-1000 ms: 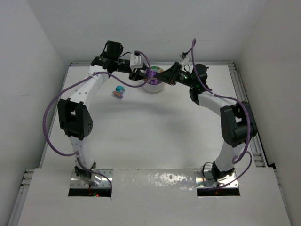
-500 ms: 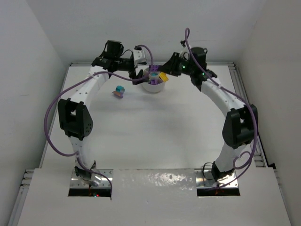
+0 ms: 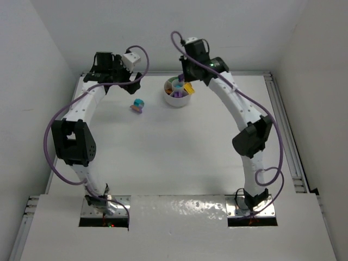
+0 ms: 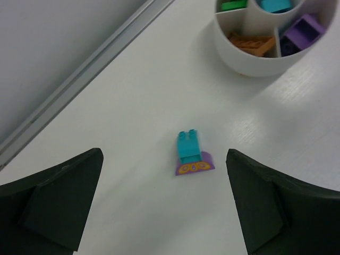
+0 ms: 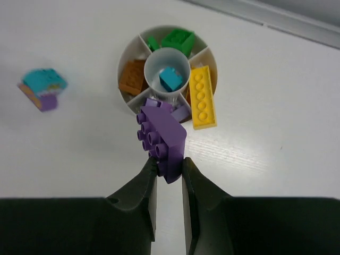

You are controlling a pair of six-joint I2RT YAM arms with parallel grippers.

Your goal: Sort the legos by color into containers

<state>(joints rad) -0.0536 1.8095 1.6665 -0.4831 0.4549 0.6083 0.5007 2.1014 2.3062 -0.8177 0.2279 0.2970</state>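
The white table [image 3: 179,152] carries the whole job, with both arms reaching to its far side. The left gripper [image 4: 163,159] hangs over open table to the left of the dish, its fingers spread as wide as they go and holding nothing. The right gripper [image 5: 169,166] hovers over the near side of the dish, its fingers pinched on the end of a purple brick [image 5: 159,133].

The round white dish [image 4: 244,61] is mostly loaded. Its ring holds a green brick [image 5: 178,38] and an orange brick [image 5: 133,77], plus a long yellow brick [image 5: 203,98] that overhangs the rim. A small teal brick [image 5: 170,78] sits in the central well. Another purple piece [image 5: 180,112] lies in the section just beneath the held brick.

The step in hand looks like the drop of that purple brick. The right arm needs to lower it into the purple section and let go, staying clear of the yellow brick beside it.

Two legos remain on the table between the left fingers in the wrist view: a teal block [image 4: 188,146] and a purple piece with orange marks [image 4: 195,166]. They appear joined, though the view is too small to be sure. If so, they must be picked up and pulled apart before sorting.
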